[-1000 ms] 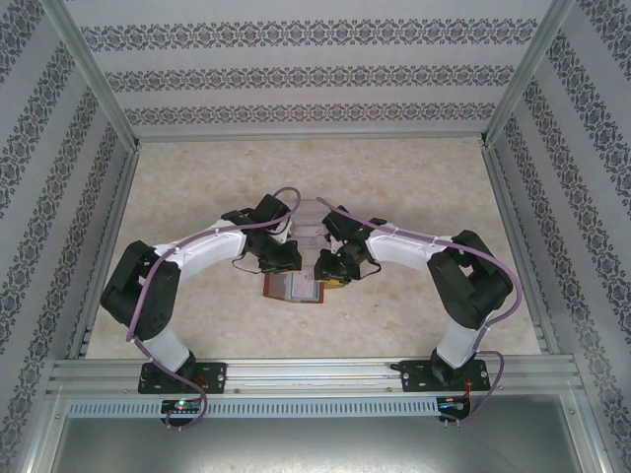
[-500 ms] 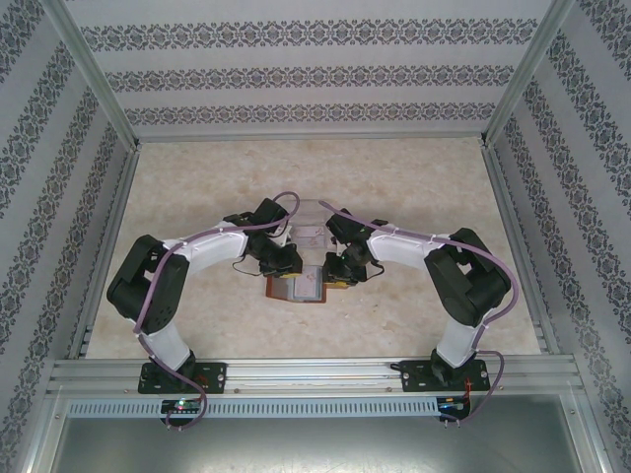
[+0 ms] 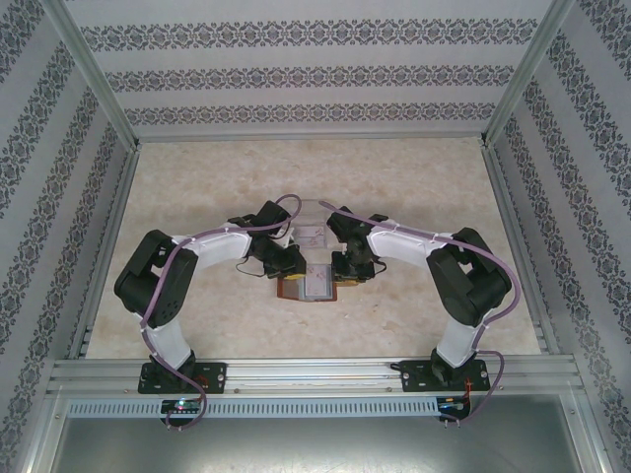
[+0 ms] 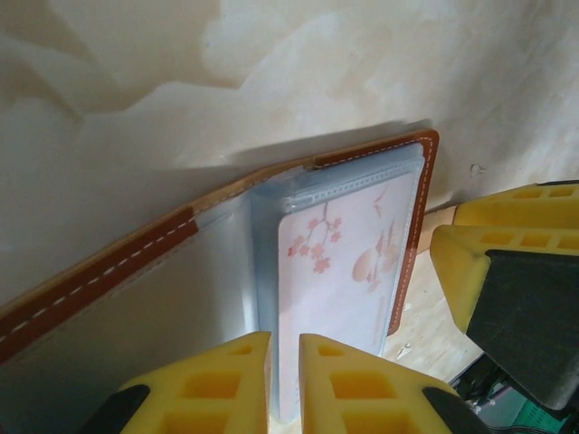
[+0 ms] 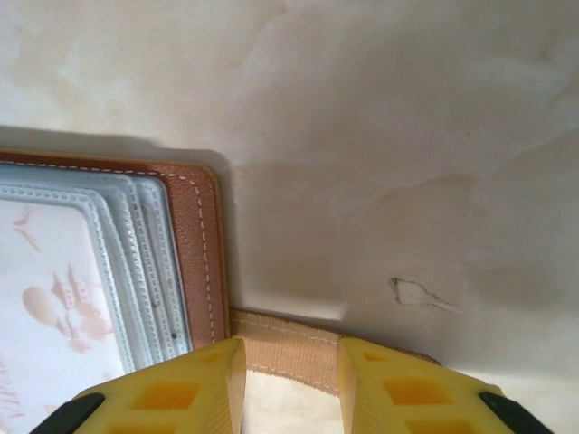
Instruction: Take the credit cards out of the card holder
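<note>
Smooth brown leather with neat white stitches on the card holder (image 4: pixel 99 271). Inside the card holder, shiny see-through plastic pockets (image 4: pixel 270 271) over a smooth white credit card (image 4: pixel 344 262) with pink flower print. Under the card holder, a smooth, matt, creamy table (image 5: pixel 407 136) with a stone look, and at the card holder's edge a pale tab (image 5: pixel 280 348) of rough woven cloth.
</note>
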Robot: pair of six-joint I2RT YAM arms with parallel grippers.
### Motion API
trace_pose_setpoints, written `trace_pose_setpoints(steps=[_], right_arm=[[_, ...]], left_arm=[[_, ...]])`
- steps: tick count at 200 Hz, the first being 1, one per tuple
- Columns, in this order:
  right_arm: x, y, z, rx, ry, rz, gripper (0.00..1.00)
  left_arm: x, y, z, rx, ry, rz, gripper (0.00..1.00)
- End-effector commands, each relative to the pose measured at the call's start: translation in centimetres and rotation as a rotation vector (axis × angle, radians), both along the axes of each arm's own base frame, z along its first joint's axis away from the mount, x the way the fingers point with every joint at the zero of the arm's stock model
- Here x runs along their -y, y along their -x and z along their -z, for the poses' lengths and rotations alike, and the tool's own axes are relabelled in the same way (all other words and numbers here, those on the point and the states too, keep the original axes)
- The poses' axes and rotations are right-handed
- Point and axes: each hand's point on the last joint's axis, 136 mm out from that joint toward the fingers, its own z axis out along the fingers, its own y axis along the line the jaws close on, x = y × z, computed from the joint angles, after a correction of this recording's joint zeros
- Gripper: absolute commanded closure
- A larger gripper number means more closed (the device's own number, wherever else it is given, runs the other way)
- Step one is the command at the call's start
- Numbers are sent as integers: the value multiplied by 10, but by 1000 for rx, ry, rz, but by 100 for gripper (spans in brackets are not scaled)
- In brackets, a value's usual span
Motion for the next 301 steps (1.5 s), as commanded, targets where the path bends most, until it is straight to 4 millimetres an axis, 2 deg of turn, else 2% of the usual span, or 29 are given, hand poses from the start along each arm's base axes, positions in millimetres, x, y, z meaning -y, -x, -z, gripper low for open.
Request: trace_pose_setpoints(steps=[1,32,93,168,199,224,268,301], right_arm=[[-16,-2,-22,31,-96,17,65],[-34,-4,-31,29,-210,46,65],[-49,-2,-20,-11,-284,64,64],[-52,-2,-14,-20,-304,66,63],[-35,-3,-13,7,-214,81,63],[-31,-5,-19,31,-209,92,63],[-48,-9,-37,60,-339,91,65],[-53,-9,-33,44,-357,87,66]], left_arm=[[8,-6,-1,-3,66,-22,85],[10,-6,2,-12,85,-25,83],[8,0,12,-47,65,-17,83],[6,4,19,-69,53,-13,82],[6,3,18,-72,50,-10,82],[8,3,16,-73,54,-9,82],[8,3,14,-73,60,-7,82],[9,2,11,-70,64,-6,82]])
